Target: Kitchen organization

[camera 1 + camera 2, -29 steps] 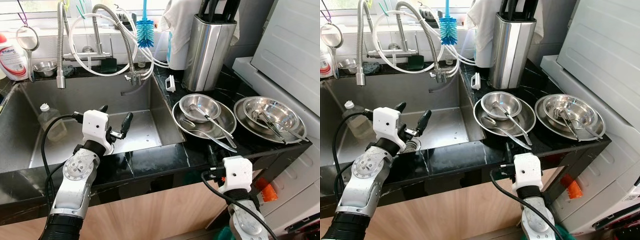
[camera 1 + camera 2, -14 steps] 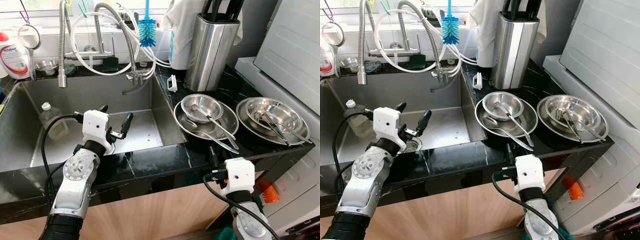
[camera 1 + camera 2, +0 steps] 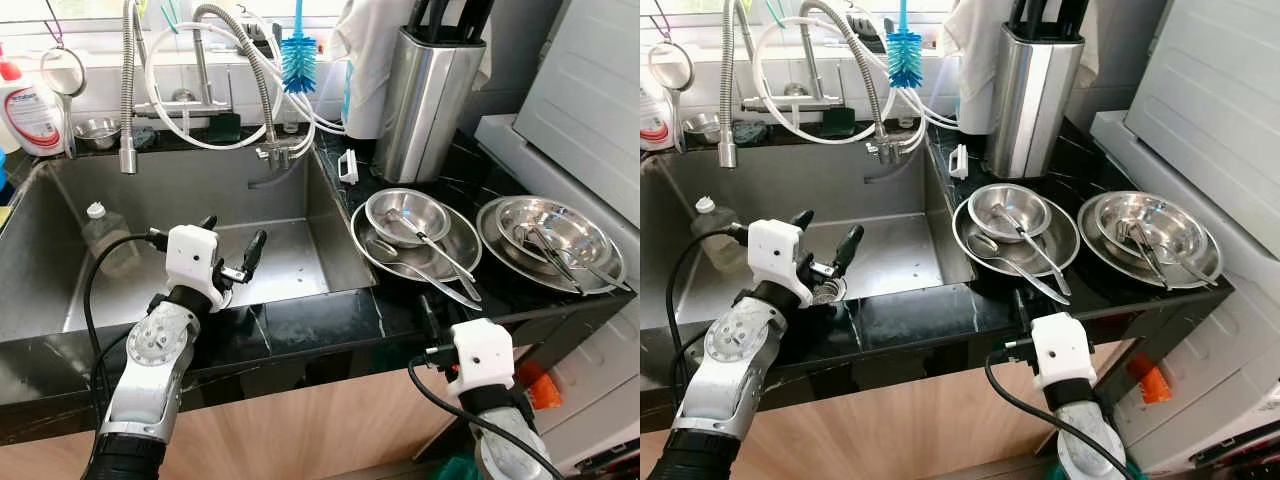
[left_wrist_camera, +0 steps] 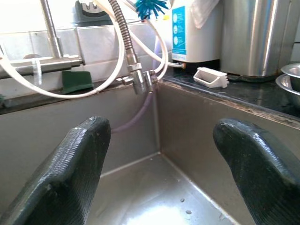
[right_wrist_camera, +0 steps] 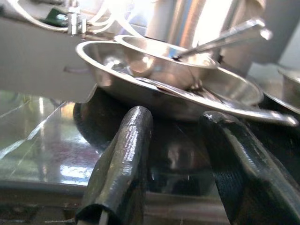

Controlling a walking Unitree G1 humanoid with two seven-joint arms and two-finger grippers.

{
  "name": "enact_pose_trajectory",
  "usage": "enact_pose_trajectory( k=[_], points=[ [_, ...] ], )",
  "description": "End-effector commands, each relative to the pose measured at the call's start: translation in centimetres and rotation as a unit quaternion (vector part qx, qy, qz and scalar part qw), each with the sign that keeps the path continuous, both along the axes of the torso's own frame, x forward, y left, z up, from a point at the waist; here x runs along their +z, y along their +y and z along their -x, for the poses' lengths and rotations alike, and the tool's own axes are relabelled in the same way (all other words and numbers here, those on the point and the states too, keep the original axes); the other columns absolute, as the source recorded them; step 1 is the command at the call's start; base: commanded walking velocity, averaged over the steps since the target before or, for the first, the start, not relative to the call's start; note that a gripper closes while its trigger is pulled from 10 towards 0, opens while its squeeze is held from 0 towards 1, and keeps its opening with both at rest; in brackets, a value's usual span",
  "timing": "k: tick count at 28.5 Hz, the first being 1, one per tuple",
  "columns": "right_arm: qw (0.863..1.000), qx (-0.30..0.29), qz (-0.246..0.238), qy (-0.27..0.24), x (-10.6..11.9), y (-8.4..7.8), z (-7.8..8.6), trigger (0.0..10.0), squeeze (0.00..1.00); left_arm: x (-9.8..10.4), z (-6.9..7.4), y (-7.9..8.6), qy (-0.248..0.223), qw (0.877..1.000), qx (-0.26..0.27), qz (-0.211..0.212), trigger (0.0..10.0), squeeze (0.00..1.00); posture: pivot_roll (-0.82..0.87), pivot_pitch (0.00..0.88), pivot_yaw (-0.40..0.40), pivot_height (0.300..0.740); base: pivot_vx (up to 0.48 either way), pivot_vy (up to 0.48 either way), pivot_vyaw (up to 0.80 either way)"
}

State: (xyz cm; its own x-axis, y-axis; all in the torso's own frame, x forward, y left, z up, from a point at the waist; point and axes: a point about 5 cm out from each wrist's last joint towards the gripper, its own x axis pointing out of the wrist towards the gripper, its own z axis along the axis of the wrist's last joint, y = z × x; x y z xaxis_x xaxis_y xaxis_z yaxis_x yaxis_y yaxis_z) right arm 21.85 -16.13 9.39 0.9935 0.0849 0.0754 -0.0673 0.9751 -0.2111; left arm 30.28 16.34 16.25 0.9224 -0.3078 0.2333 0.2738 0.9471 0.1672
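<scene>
Countertop [image 3: 330,320] of black marble borders steel sink [image 3: 60,240]; both grippers' fingers [image 4: 70,173] spread, empty.

The knife block [image 3: 428,88] is cut off at the top edge, its handles partly seen. The detergent bottle [image 3: 27,108] (label too small to be read) is cropped at the left. The right tool [image 3: 428,310] is in view at the table [image 3: 330,310] edge.

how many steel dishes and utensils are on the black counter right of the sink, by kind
Wide shallow stainless steel plates: 2, left and right
Round stainless steel bowls: 2, left and right
Long steel utensils: at least 5, three on the left stack, two or more on the right stack
Total: at least 9
</scene>
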Motion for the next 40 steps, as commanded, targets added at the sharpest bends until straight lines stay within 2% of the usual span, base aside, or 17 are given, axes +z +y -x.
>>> enact_pose_trajectory(
  k=[1,4,7,11,13,19,25,31,34,40],
  points=[
    [0.999,-0.043,-0.014,0.029,-1.0,-1.5,0.9,10.0,0.00,0.3,0.1,-0.1,-0.007,1.000,-0.004,-0.003,10.0,0.00,0.05,0.000,-0.034,0.740,0.000,0.000,0.00],
    [0.995,-0.088,-0.039,-0.001,0.2,-2.3,1.4,10.0,0.00,0.4,0.1,0.1,-0.007,1.000,-0.003,-0.004,10.0,0.00,0.04,0.000,-0.029,0.740,0.000,0.000,0.00],
    [0.995,-0.095,-0.043,-0.007,0.4,-2.3,1.4,10.0,0.00,0.2,0.0,0.1,-0.004,1.000,-0.003,-0.005,10.0,0.00,0.03,0.000,-0.024,0.740,0.000,0.000,0.00],
    [0.994,-0.098,-0.046,-0.024,1.2,-2.0,1.1,10.0,0.00,0.4,-0.2,-0.3,-0.006,1.000,-0.007,-0.004,10.0,0.00,0.04,0.000,-0.022,0.740,0.000,0.000,0.00],
    [0.995,-0.084,-0.025,-0.041,1.9,-1.8,0.8,10.0,0.00,0.6,-0.3,-0.4,-0.010,1.000,-0.008,-0.002,10.0,0.00,0.04,0.000,-0.021,0.740,0.000,0.000,0.00],
    [0.994,-0.081,-0.034,-0.063,3.3,-1.6,0.1,10.0,0.00,1.0,-0.5,-0.3,-0.015,1.000,-0.006,0.003,10.0,0.00,0.04,0.000,-0.021,0.740,0.000,0.000,0.00],
    [0.996,-0.054,-0.023,-0.064,3.4,-0.7,-0.2,10.0,0.00,1.1,-0.5,-0.1,-0.017,1.000,-0.001,0.004,10.0,0.00,0.04,0.000,-0.027,0.740,0.000,0.000,0.00],
    [0.998,-0.045,-0.019,-0.049,3.1,-0.6,-0.1,10.0,0.00,0.9,-0.3,0.0,-0.014,1.000,0.000,0.003,10.0,0.00,0.04,0.000,-0.030,0.740,0.000,0.000,0.00],
    [0.998,-0.056,-0.012,-0.037,2.6,-1.0,0.2,10.0,0.00,0.9,-0.3,0.0,-0.013,1.000,-0.001,0.004,10.0,0.00,0.04,0.000,-0.030,0.740,0.000,0.000,0.00],
    [0.994,-0.097,-0.004,-0.054,3.3,-2.2,0.4,10.0,0.00,0.7,-0.3,-0.2,-0.009,1.000,-0.005,0.004,10.0,0.00,0.03,0.000,-0.027,0.740,0.000,0.000,0.00]
  ],
)
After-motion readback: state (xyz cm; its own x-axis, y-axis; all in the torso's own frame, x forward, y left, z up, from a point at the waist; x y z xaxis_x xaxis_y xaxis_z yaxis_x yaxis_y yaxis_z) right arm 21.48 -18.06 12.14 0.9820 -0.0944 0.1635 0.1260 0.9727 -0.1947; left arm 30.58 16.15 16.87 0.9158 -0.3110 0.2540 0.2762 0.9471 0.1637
